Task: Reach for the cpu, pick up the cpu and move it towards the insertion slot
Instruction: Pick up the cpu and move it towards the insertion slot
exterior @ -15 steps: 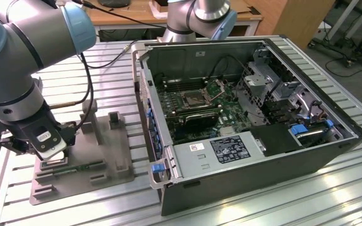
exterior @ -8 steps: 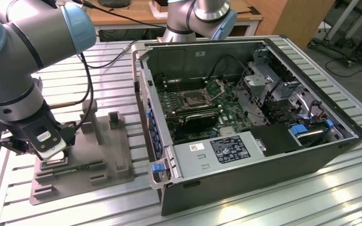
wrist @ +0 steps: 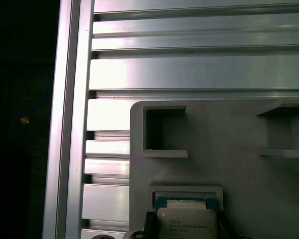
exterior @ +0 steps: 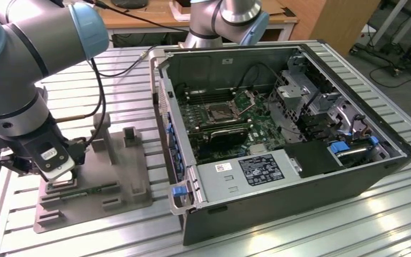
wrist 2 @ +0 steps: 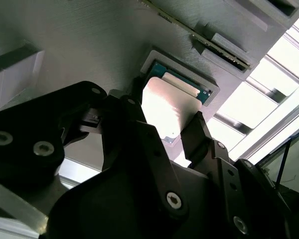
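My hand (wrist 2: 165, 115) sits around the cpu (wrist 2: 170, 97) in the grey tray (wrist 2: 89, 45). I cannot tell if it grips.

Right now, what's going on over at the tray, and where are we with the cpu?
The arm's gripper is down at the grey tray, at the exterior view's left, directly over the cpu. The cpu lies flat in its recess in the tray and is not yet lifted. The insertion slot is on the board inside the open computer case, towards the exterior view's right, well apart from the gripper.
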Controlling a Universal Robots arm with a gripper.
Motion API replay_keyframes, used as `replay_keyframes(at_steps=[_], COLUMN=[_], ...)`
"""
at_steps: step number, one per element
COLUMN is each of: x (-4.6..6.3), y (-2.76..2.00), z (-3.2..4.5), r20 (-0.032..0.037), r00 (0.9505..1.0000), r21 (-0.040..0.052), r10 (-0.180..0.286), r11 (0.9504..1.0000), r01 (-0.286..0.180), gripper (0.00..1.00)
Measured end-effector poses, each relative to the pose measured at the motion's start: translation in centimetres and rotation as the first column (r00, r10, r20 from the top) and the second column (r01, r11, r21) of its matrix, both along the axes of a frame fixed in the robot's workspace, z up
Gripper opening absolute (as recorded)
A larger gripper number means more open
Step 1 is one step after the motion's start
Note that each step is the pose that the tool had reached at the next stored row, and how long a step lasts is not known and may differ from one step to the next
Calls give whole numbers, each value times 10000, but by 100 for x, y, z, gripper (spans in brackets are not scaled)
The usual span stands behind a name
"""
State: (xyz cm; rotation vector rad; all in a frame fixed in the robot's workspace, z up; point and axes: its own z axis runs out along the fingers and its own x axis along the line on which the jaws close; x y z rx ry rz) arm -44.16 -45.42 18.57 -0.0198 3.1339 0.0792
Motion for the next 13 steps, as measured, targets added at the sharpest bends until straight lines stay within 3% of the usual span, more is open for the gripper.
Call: replay_keyframes(at_steps=[7,13], x=[-1,-1], y=[0,0], z=[17,75], r20=[-5,-3], r00=[10000,10000], r21=[-3,-2], r10=[0,-1], r11=[10000,10000], r01=[0,1], gripper=[55,55])
